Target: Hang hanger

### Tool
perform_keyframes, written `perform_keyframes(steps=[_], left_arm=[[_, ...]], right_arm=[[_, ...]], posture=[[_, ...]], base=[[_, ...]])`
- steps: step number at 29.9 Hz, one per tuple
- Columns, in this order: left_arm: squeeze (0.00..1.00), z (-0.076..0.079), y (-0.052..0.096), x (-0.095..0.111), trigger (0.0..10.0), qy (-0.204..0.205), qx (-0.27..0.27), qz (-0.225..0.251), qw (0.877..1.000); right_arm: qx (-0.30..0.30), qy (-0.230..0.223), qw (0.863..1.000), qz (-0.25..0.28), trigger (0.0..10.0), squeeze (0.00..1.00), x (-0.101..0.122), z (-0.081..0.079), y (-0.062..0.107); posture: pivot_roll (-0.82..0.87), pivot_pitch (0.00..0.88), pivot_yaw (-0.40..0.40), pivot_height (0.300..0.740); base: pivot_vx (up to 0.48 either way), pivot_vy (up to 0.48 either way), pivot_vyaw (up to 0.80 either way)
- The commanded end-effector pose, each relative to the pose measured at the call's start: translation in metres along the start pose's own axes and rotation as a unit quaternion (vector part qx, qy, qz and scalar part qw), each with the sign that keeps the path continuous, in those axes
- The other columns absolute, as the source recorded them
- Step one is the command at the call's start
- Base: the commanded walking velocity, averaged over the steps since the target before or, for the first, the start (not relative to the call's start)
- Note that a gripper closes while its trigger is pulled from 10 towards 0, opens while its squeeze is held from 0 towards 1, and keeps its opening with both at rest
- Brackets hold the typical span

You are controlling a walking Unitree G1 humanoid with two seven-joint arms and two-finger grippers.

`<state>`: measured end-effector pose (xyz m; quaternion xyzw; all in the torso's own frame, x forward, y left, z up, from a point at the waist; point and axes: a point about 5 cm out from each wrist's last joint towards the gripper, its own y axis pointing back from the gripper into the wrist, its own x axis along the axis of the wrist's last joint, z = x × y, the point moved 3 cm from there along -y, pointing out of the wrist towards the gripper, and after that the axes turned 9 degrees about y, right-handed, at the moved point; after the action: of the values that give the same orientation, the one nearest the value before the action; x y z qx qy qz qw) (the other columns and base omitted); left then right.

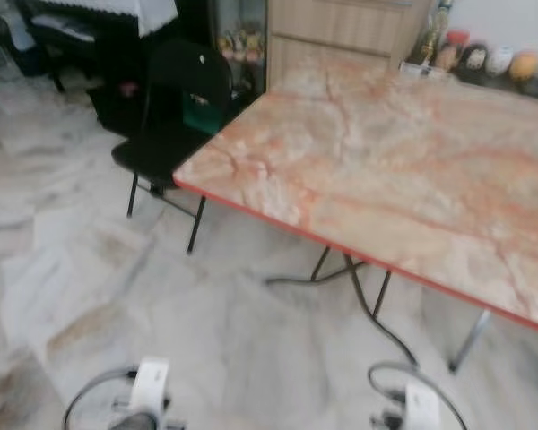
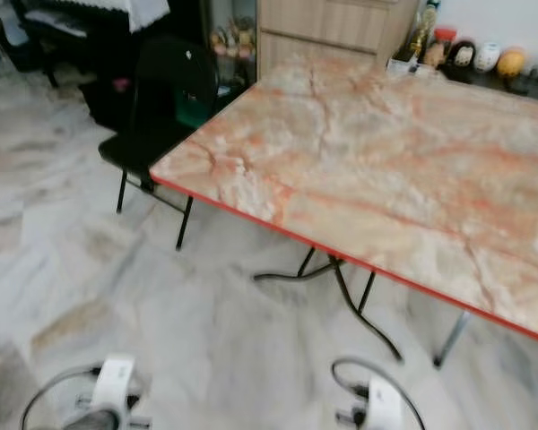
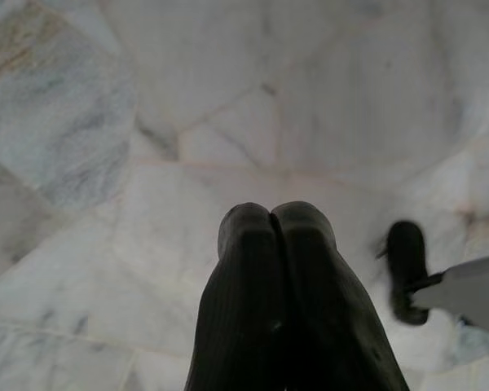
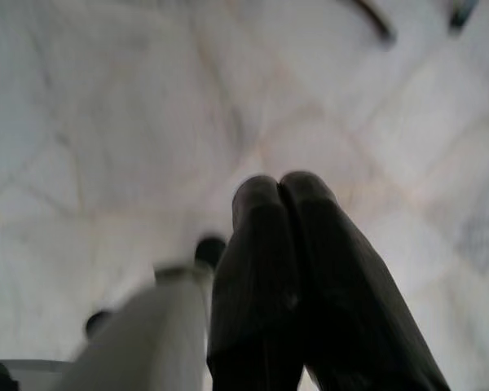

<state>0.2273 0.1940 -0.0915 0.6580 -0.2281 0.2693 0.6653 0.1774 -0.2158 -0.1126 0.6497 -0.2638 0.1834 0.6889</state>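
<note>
Both arms hang low; their wrists show at the bottom edge of the eye views, the left arm (image 1: 148, 394) and the right arm (image 1: 421, 403). In the left wrist view my left gripper (image 3: 270, 213) is shut, its two black fingers pressed together and empty above the marble floor (image 3: 147, 122). In the right wrist view my right gripper (image 4: 279, 186) is shut too, holding nothing, with the floor beneath it.
A folding table (image 1: 403, 170) with a pink marble-pattern top and red edge stands ahead to the right, its metal legs (image 1: 368, 296) underneath. A black chair (image 1: 166, 125) sits at its left corner. A wooden cabinet (image 1: 341, 36) and bottles (image 1: 448, 45) stand behind. Pale marble floor spreads to the left.
</note>
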Motion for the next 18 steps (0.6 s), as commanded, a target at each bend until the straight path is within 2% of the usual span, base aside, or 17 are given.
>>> perform_keyframes(steps=[1, 7, 18], left_arm=[[0.00, -0.0115, 0.0036, -0.0109, 10.0, -0.009, 0.013, -0.016, 1.000], [0.00, -0.0108, 0.0035, -0.0107, 10.0, -0.008, 0.011, -0.014, 1.000], [0.00, -0.0096, 0.0036, -0.0109, 10.0, -0.009, 0.007, -0.013, 1.000]], right_arm=[[0.006, -0.003, 1.000, 0.000, 10.0, 0.00, -0.0010, -0.0059, -0.0003], [0.005, -0.006, 1.000, 0.000, 10.0, 0.00, -0.0008, -0.0056, -0.0004], [0.008, -0.006, 1.000, -0.003, 10.0, 0.00, -0.0017, -0.0060, -0.0003]], posture=[[0.00, 0.040, 0.013, 0.740], [0.00, 0.040, 0.011, 0.740], [0.00, 0.041, 0.010, 0.740]], base=[[0.000, -0.255, 0.00], [0.000, -0.259, 0.00], [0.000, -0.268, -0.71]])
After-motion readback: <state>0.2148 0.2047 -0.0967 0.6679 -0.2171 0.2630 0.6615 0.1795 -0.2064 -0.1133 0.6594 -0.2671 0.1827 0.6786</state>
